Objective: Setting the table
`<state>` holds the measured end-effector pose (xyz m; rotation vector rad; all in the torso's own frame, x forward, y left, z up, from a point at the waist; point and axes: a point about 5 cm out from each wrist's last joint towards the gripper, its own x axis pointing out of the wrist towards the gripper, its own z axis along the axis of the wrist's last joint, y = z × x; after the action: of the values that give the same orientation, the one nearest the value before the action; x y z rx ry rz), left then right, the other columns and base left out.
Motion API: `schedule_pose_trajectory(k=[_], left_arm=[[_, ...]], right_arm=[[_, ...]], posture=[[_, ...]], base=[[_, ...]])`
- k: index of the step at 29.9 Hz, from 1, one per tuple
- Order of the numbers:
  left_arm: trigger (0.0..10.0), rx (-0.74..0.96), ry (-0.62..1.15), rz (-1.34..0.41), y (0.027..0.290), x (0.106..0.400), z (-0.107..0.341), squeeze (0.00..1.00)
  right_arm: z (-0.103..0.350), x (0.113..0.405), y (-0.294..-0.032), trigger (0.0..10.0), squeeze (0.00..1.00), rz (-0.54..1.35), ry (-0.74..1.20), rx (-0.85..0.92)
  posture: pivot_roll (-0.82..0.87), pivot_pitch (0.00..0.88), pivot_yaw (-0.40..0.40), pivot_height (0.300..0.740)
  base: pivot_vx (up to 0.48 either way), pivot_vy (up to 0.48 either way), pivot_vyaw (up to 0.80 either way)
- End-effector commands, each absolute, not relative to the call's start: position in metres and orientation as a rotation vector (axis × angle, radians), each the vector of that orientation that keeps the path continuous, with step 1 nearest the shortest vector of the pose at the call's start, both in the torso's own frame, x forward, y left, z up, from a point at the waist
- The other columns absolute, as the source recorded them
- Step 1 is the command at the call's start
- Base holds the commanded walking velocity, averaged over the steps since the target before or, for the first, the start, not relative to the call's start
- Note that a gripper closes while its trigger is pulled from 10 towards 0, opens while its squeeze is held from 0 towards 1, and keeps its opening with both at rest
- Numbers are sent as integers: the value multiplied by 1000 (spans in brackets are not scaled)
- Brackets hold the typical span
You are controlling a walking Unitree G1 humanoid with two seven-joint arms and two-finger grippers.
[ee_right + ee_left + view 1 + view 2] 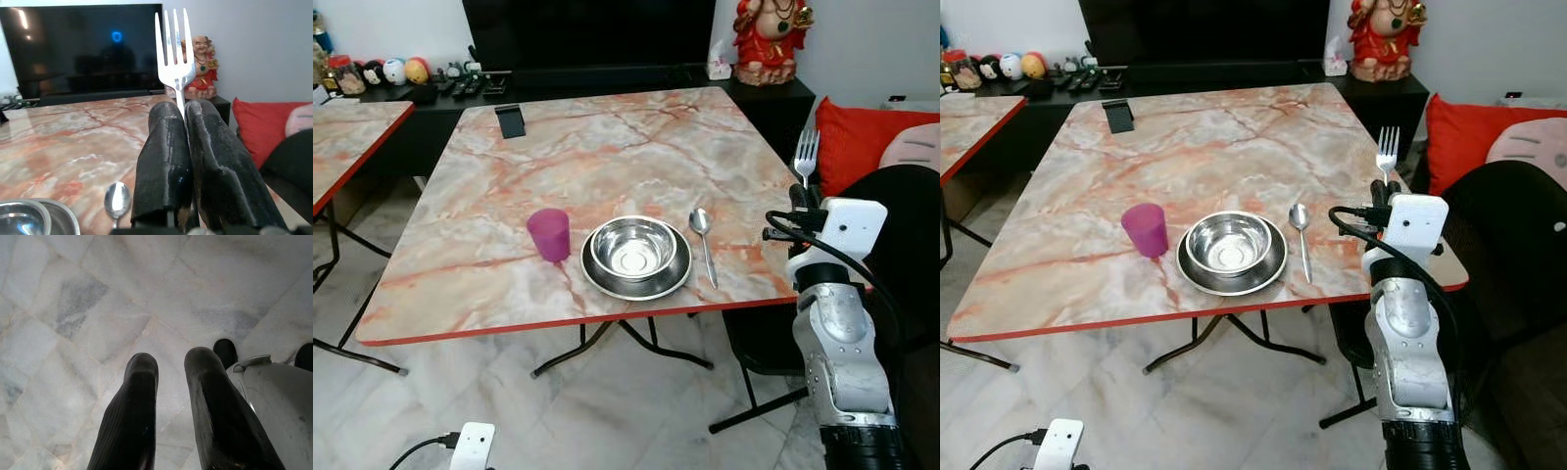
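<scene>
The right gripper [185, 122] has its jaws clamped on the handle of a fork [806, 155], which stands upright with its tines up, above the desk, just inside its right edge and slightly back from the front right corner. On the desk, toward the front edge, a steel bowl [632, 247] sits in a steel plate [680, 274]; a spoon [704, 241] lies just to the right of the plate, bowl end toward the far edge, and a pink cup [549, 234] stands just to the plate's left. The step in hand seems to be laying the fork down as part of this setting. To do it well, the arm should bring the fork in from the right edge and tip it from upright to flat before lowering, so the tines point toward the far edge, parallel with the spoon. The bare marble between the spoon and the right edge looks like the easiest place to reach; a spot on the cup's side would mean reaching across the bowl and risking a knock to the cup. The grip sits high on the handle, so the handle end may tip down first. Lower until the fork rests along its length, then part the jaws and lift straight away, so as not to drag it against the spoon. The left gripper [168, 396] hangs idle over the tiled floor [73, 308], its jaws slightly apart and holding nothing.
</scene>
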<state>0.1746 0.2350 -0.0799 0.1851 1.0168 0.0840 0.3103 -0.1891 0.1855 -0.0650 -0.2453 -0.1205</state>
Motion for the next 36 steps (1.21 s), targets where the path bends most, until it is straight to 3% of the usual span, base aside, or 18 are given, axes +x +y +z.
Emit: schedule_pose_trajectory(k=[1, 9, 27, 36], left_arm=[[10000, 186, 1022, 92, 239, 175, -79, 0], [10000, 190, 1023, 90, 239, 175, -79, 0], [10000, 185, 1027, 86, 239, 175, -79, 0], [10000, 184, 1027, 82, 239, 175, -79, 0]], right_arm=[[189, 312, -185, 10000, 0, -105, -257, -71], [188, 312, -186, 10000, 0, -120, -252, -66], [187, 315, -191, 10000, 0, -166, -227, -27], [190, 315, -190, 10000, 0, -166, -246, -31]], posture=[[-95, 0, 33, 740], [-95, 0, 37, 740], [-89, 0, 31, 740], [-91, 0, 33, 740]], base=[[0, 0, 725], [0, 0, 619], [80, 0, 0], [107, 0, -396]])
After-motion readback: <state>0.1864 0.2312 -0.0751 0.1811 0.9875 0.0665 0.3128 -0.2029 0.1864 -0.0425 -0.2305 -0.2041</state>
